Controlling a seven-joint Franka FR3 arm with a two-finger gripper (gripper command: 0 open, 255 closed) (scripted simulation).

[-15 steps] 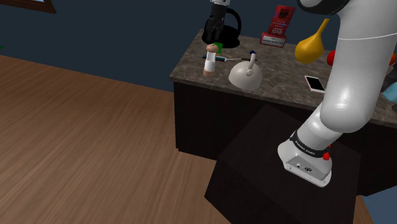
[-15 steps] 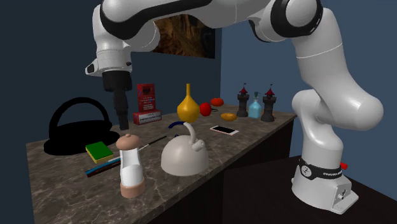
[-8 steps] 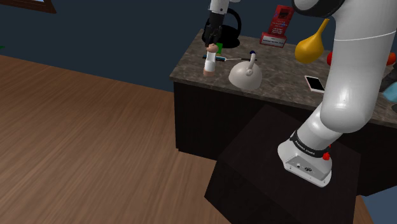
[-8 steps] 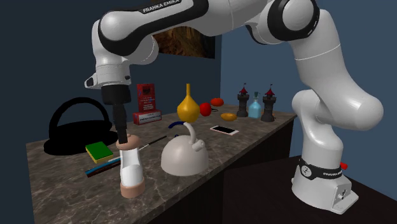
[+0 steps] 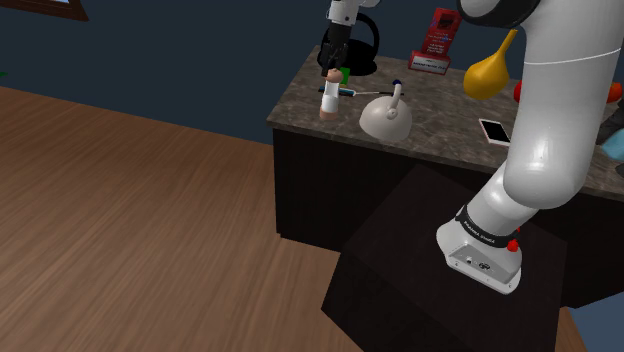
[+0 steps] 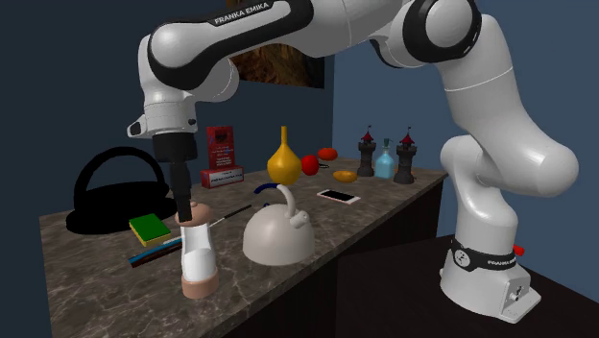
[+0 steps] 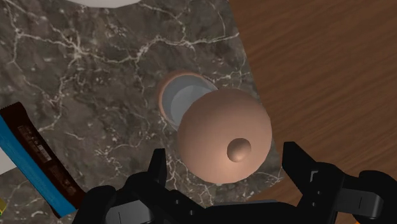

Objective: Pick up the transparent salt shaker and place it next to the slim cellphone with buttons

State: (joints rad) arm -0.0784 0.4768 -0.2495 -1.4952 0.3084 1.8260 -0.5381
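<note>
dim, even simulator light, soft shadows, slight sheen on the arm (image 6: 499,106).

"FRANKA EMIKA", white capitals, on the arm's dark joint band (image 6: 245,12) above the gripper (image 6: 184,213); red box (image 6: 222,146) print unreadable.

counter (image 6: 106,278): dark marble | kettle (image 6: 276,237): pale, near front edge | sponge (image 6: 151,229): green-yellow, before black basket (image 6: 117,192) | red box (image 6: 222,156), yellow vase (image 6: 283,163): at back | blue bottle (image 6: 385,161): between two dark towers (image 6: 406,158) | floor (image 5: 130,220): wood

Tool (image 5: 332,68) at top of salt shaker (image 5: 329,98); pale kettle (image 5: 386,120) near, on countertop (image 5: 440,112).
</note>
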